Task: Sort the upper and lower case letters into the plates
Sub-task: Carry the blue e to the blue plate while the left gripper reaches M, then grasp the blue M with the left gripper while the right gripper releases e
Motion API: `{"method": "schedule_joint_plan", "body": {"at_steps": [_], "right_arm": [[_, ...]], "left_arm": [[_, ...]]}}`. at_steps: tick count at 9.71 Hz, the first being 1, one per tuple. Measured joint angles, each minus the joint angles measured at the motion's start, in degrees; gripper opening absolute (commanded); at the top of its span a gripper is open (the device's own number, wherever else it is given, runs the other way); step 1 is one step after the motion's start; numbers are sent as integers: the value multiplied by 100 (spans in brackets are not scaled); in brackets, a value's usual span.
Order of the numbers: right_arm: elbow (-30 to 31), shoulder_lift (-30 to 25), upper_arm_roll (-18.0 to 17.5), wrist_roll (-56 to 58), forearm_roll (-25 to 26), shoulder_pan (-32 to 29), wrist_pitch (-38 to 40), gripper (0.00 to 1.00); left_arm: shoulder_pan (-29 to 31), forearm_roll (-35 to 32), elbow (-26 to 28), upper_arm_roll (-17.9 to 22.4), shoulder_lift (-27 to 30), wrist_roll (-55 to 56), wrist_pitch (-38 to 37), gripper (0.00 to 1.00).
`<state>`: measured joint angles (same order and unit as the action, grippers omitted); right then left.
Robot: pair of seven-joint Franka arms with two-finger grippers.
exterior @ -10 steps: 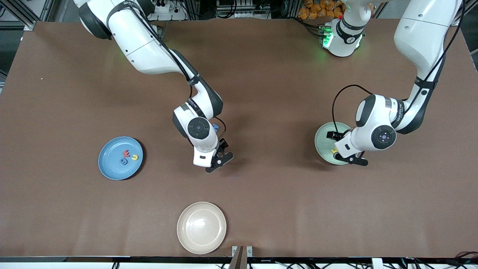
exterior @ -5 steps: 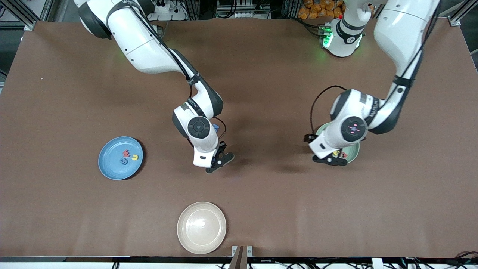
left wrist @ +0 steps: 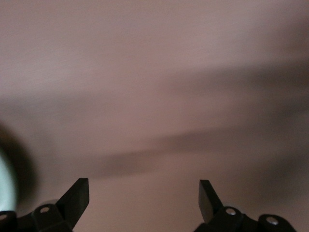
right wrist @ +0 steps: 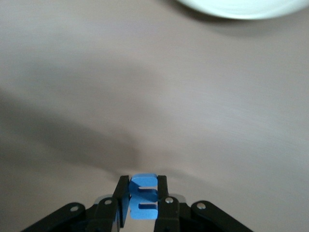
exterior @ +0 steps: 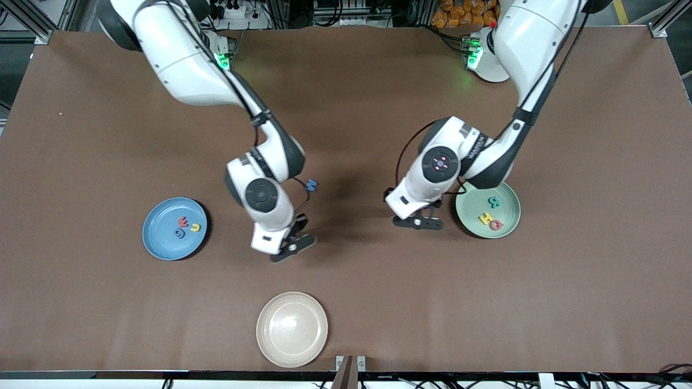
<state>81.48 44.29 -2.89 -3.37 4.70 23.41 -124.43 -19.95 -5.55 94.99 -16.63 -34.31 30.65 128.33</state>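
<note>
While the right gripper [right wrist: 143,197] pinches a blue letter [right wrist: 143,195] over bare table, the left gripper [left wrist: 144,205] hangs spread.

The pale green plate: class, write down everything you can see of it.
The pale green plate is round, shallow and plastic-looking, lying flat on the brown table toward the left arm's end. It holds three small letters: a teal one, a yellow one and a red one. The left gripper, jaws open, hovers over the table just beside it.
</note>
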Motion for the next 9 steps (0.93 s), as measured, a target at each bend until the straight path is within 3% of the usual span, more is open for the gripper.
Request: {"method": "schedule_joint_plan", "body": {"at_steps": [3, 5, 7, 9], "right_arm": [[385, -449, -3, 263, 3, -1078, 330, 0], [841, -664, 2, 479, 12, -1588, 282, 0], [1359, -925, -1, 775, 15, -2142, 216, 0], [1868, -1220, -1, 841, 18, -2535, 68, 0]], "left_arm": [[-630, 4, -135, 15, -259, 209, 899, 100], [-1224, -12, -433, 186, -549, 226, 1081, 100], [-2424, -44, -712, 1016, -768, 926, 1131, 100], [-3279, -179, -887, 1449, -975, 1759, 1133, 100]]}}
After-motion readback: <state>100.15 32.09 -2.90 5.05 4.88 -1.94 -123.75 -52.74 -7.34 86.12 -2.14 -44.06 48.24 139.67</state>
